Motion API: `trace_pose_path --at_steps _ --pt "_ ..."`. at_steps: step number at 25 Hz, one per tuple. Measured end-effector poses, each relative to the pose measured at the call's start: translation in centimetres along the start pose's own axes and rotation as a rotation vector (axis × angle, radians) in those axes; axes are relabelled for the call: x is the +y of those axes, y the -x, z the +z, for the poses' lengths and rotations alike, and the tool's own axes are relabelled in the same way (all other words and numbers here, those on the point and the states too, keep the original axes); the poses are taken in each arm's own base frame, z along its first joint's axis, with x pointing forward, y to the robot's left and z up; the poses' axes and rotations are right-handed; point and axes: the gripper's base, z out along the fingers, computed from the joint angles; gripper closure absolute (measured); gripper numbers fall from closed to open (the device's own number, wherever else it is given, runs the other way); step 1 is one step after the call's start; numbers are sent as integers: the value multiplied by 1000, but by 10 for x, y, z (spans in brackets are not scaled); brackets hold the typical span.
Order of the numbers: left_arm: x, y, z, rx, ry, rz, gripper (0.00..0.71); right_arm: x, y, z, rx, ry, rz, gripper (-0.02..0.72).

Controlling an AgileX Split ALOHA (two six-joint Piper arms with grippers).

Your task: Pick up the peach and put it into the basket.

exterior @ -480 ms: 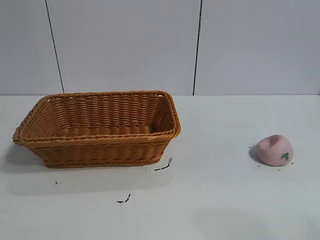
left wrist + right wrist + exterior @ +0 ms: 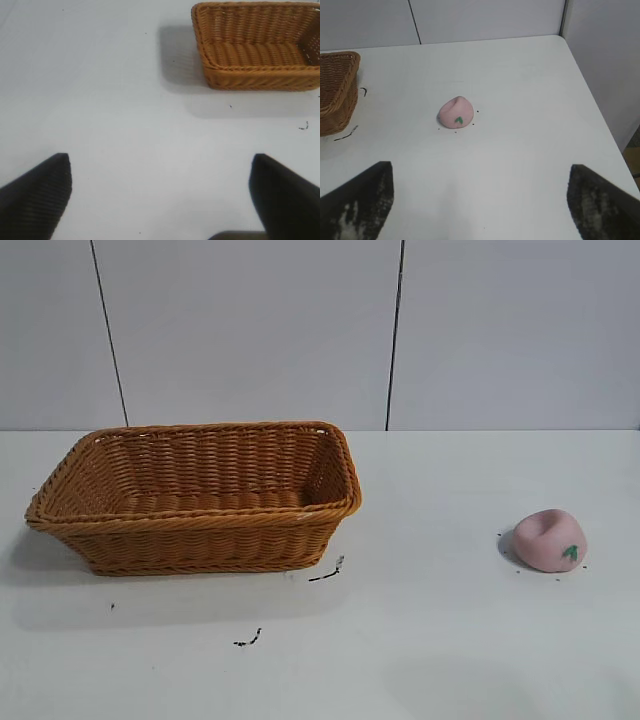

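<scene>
In the exterior view the small pale-pink rounded soft peach with a tiny green leaf mark lies on the white table at about 3 o'clock, near the right edge of the picture. The large rectangular orange-brown woven wicker basket stands at about 9 o'clock, well apart from the peach, and nothing is seen inside it. A few small dark specks lie on the table just beside the basket's front corner.

No arm shows in the exterior view. In the left wrist view the left gripper has its two dark fingers spread wide over bare table, with the basket farther off. In the right wrist view the right gripper is also spread wide, holding nothing, and the peach lies ahead between the two fingers, apart from them.
</scene>
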Motion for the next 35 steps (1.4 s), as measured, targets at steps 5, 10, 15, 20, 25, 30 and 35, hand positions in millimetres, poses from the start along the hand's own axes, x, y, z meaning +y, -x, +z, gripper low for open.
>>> trace_pose_path --at_steps 5,10,15,20,25,30,35 --pt "0 0 0 0 0 0 17 1 8 5 11 0 -5 50" --pt "0 0 0 0 0 0 17 4 38 32 150 -4 -16 50" --pt "0 0 0 0 0 0 17 8 69 79 352 -12 -31 50" --pt "0 0 0 0 0 0 17 12 98 132 514 -19 -41 50" --pt "0 0 0 0 0 0 17 17 118 194 639 -23 -48 50" --pt "0 0 0 0 0 0 17 23 125 255 756 11 -65 50" --pt "0 0 0 0 0 0 17 36 117 297 800 52 -124 50"
